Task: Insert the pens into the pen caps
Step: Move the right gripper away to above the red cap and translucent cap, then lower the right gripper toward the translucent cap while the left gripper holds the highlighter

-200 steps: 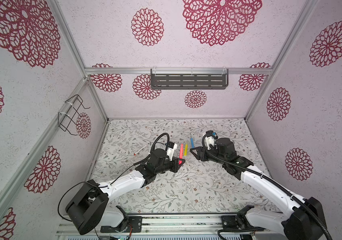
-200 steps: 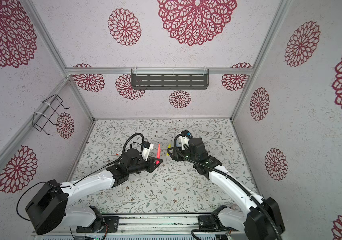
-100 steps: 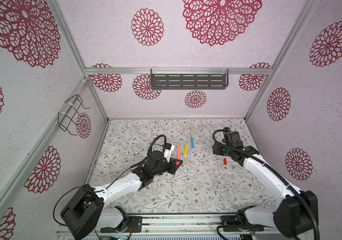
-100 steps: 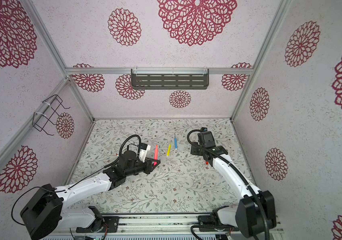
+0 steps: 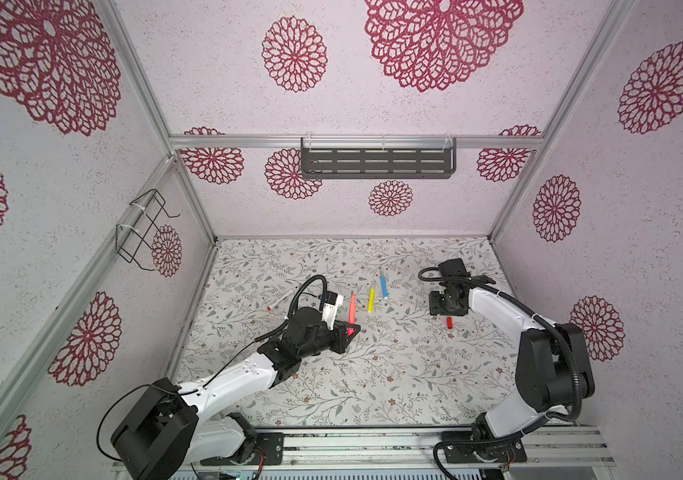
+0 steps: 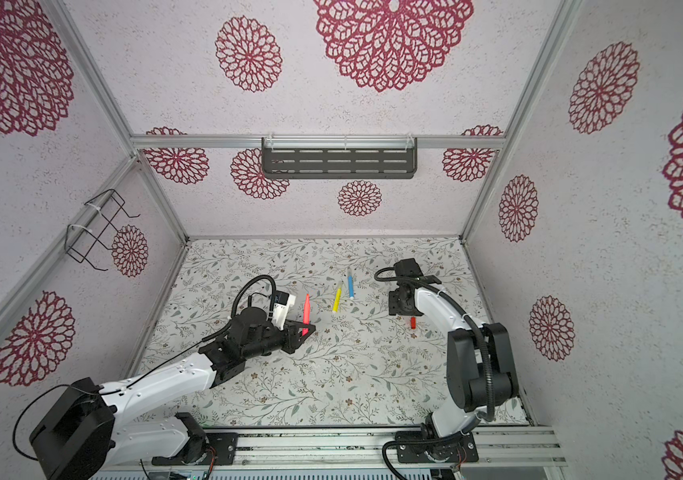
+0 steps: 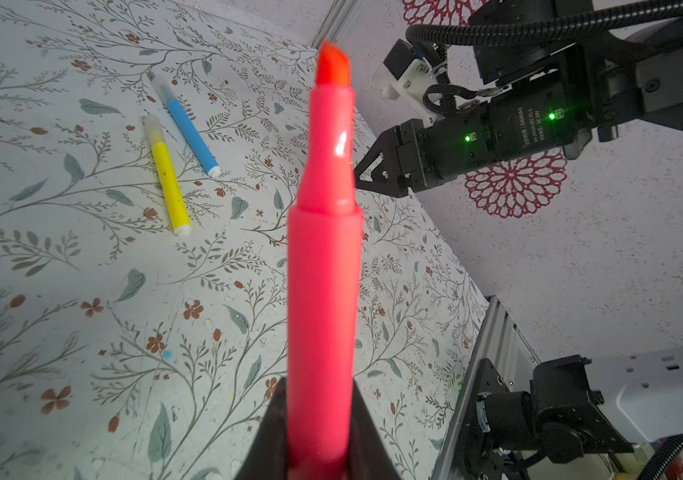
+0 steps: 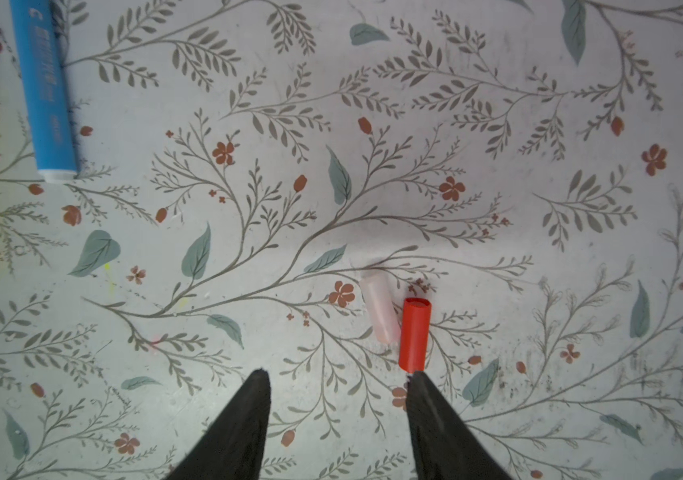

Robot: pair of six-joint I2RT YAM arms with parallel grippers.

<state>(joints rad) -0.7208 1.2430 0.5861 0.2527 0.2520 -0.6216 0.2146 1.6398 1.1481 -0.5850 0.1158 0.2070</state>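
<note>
- Left gripper [image 7: 319, 432] clamps the uncapped pink-red pen [image 7: 323, 270].
- Right gripper [image 8: 337, 386] jaws apart, empty, just beside the red cap [image 8: 414, 334].
- Yellow pen [image 7: 167, 183] and blue pen [image 7: 190, 131] look capped.

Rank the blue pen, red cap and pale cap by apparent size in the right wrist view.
Largest: blue pen, though the frame edge cuts it off.
Then red cap and pale cap: about alike, so unranked.
</note>
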